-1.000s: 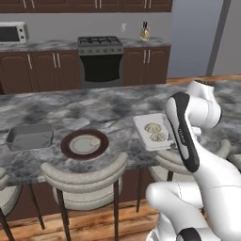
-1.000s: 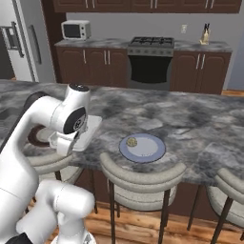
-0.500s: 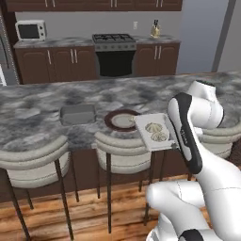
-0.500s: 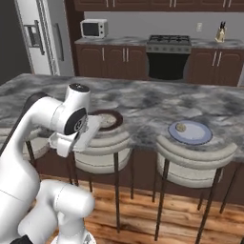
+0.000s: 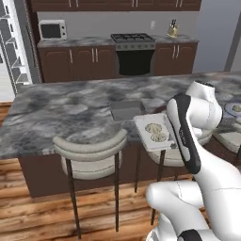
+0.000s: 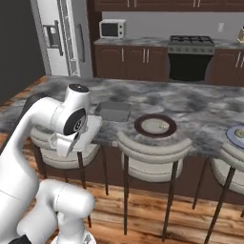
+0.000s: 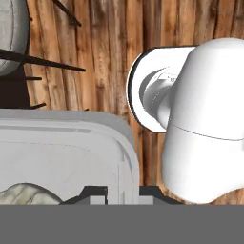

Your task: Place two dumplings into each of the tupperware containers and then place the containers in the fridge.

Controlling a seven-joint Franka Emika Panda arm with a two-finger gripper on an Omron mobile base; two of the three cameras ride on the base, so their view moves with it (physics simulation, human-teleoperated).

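Hand view cuts off most of what I carry: my fingers (image 7: 123, 193) pinch the rim of the whitish container (image 7: 62, 157), and one dumpling (image 7: 26, 195) pokes in at the lower left, half hidden. From the left base view the tray (image 5: 153, 132) hangs off the table (image 5: 56, 113) edge over a stool (image 5: 92, 150), two dumplings (image 5: 156, 132) inside. The dark grey container (image 5: 127, 109) sits on the table just beyond. My forearm hides the hand there. The fridge (image 6: 62, 35) stands far left, the table and its stools between.
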